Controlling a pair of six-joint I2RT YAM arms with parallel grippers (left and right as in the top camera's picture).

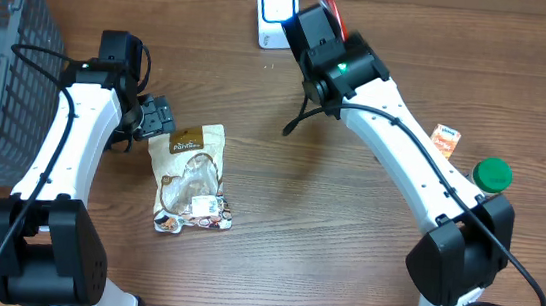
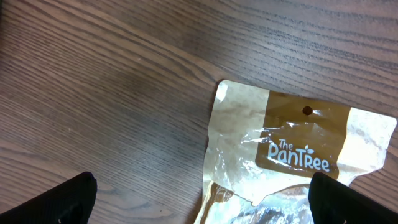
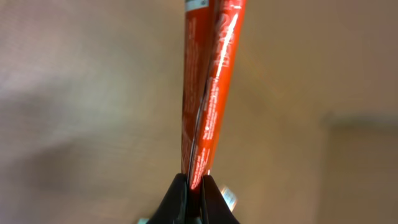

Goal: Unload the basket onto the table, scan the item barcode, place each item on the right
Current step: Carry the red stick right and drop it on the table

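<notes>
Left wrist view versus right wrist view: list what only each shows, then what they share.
Only left wrist: a PanTree pouch flat on the wooden table, the left gripper with jaws wide open. Only right wrist: a red packet pinched edge-on in the right gripper's shut jaws. Shared: no object, only each one's own dark jaw tips at the bottom.

Brand: "The PanTRee", white letters on the brown band at the top of the pouch.
Sticker: white sticker low on the pouch, print too small to read.
Red packet: print on the red packet too blurred to read.
</notes>
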